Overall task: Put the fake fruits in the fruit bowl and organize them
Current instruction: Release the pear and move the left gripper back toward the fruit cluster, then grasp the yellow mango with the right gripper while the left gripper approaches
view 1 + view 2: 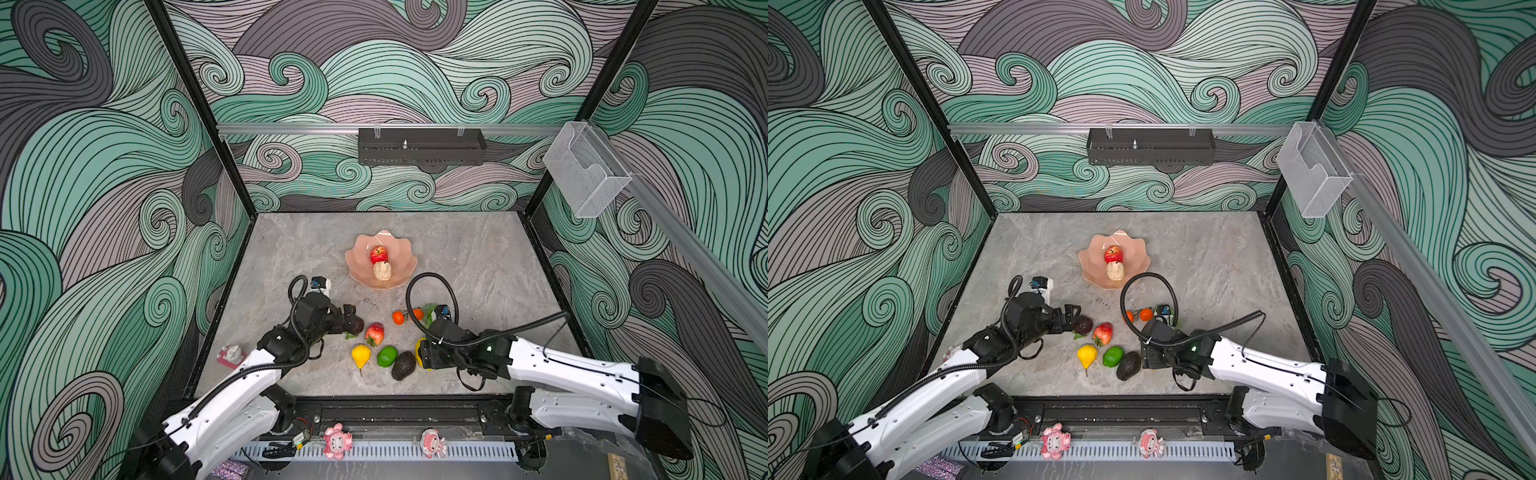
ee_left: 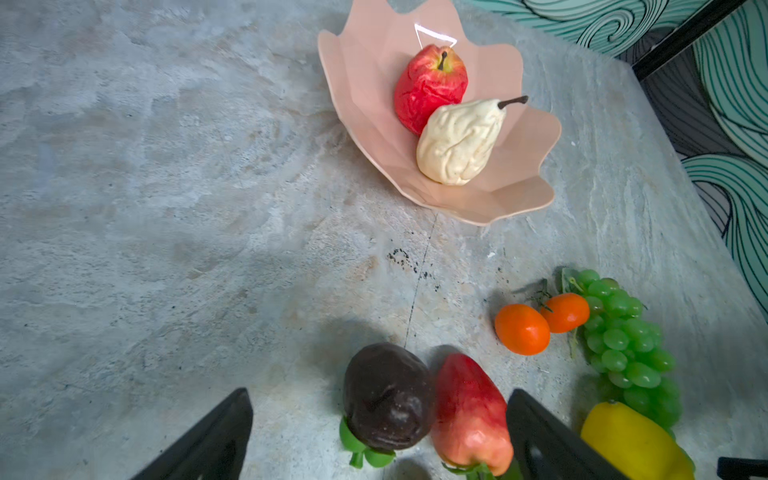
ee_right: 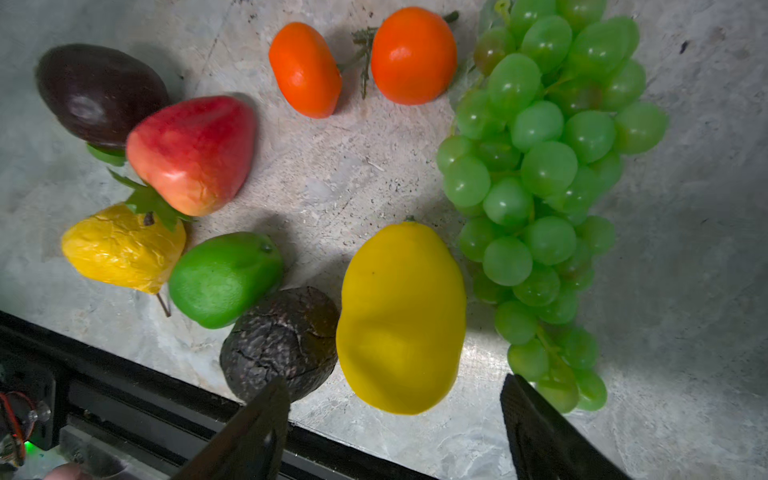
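Between the left jaws, spread wide: dark fruit (image 2: 388, 399) and strawberry (image 2: 471, 411), touching side by side, neither one pinched. Probably lined up on the dark fruit, yet wide enough to catch both (a risk of a double pick).

Between the right jaws, also apart and gripping nothing: lemon (image 3: 401, 320), long axis running away from them, likely the next pick on that side. Crowded close: avocado (image 3: 282, 345) against one flank, grapes (image 3: 548, 166) just beside the other, so little room to slip in either way.

Farther out: lime (image 3: 224, 278), yellow pear (image 3: 120, 249) and two oranges (image 3: 305, 70), all loose on the table (image 2: 166, 208).

Well beyond the cluster: bowl (image 1: 399, 249), holding only an apple (image 1: 378, 253) and a pale pear (image 1: 382, 271), touching in its middle, with bare room around them for the rest. Most of the job not yet done.
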Controlling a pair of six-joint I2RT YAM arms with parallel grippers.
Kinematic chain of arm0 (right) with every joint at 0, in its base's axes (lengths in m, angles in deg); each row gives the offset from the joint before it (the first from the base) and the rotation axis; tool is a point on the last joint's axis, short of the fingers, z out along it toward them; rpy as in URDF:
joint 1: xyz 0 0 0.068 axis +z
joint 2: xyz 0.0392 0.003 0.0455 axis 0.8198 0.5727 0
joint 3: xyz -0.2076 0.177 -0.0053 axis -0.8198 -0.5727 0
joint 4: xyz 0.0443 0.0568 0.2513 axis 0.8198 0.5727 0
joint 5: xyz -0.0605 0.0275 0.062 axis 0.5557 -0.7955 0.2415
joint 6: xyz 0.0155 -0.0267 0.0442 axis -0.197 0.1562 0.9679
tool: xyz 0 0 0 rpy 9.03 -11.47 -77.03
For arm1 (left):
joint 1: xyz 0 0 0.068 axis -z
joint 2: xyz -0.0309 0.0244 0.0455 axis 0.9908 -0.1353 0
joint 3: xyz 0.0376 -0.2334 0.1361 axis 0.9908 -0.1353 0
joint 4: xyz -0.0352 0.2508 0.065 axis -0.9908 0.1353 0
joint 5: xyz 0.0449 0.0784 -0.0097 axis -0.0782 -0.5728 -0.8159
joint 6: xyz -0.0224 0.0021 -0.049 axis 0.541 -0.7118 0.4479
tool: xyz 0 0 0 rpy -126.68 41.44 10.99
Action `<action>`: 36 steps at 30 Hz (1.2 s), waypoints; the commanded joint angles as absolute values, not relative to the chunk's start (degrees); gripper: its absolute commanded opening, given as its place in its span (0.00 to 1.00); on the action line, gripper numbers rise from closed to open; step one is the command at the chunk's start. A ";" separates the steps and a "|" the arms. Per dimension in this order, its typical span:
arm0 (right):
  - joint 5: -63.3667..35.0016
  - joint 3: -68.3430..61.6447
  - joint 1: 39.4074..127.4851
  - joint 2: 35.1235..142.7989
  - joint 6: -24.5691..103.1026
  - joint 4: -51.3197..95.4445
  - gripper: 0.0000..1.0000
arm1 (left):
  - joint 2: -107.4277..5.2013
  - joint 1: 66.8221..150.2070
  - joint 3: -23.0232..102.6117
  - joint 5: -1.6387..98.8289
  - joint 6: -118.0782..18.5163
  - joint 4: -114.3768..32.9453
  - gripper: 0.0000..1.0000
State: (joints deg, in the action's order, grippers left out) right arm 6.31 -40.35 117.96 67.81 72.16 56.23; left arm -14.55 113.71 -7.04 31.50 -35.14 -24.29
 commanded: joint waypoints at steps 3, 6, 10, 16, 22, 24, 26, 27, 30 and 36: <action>10.17 -36.36 119.05 71.56 74.57 58.84 0.75 | -8.48 113.17 -10.36 29.02 -34.79 -31.46 0.98; 10.39 -35.71 119.06 73.66 74.68 58.51 0.73 | -8.11 113.23 -10.76 29.61 -35.72 -31.50 0.98; 10.02 -34.38 119.14 76.99 74.65 58.77 0.70 | -7.88 113.23 -11.41 30.74 -36.15 -31.78 0.98; 10.20 -34.29 119.14 79.57 75.91 58.77 0.69 | -6.07 113.23 -13.26 30.91 -36.70 -32.34 0.98; 9.34 -34.20 119.22 81.29 76.10 58.45 0.64 | -5.96 113.16 -13.22 29.38 -37.70 -31.15 0.98; 8.99 -34.20 119.27 81.56 75.95 57.95 0.62 | -6.06 113.18 -13.31 29.29 -37.75 -31.35 0.98; 8.79 -34.03 119.25 81.96 75.75 57.81 0.61 | -6.37 113.17 -13.31 29.38 -37.81 -31.53 0.98; 8.75 -33.90 119.30 82.18 75.68 57.85 0.60 | -6.56 113.16 -13.31 29.38 -37.76 -31.66 0.98; 8.85 -33.76 119.22 82.63 75.45 57.86 0.58 | -7.27 113.20 -13.20 29.59 -37.73 -31.77 0.98; 10.36 -33.32 119.28 79.90 74.46 58.89 0.55 | -8.53 113.21 -12.53 30.84 -36.73 -32.03 0.98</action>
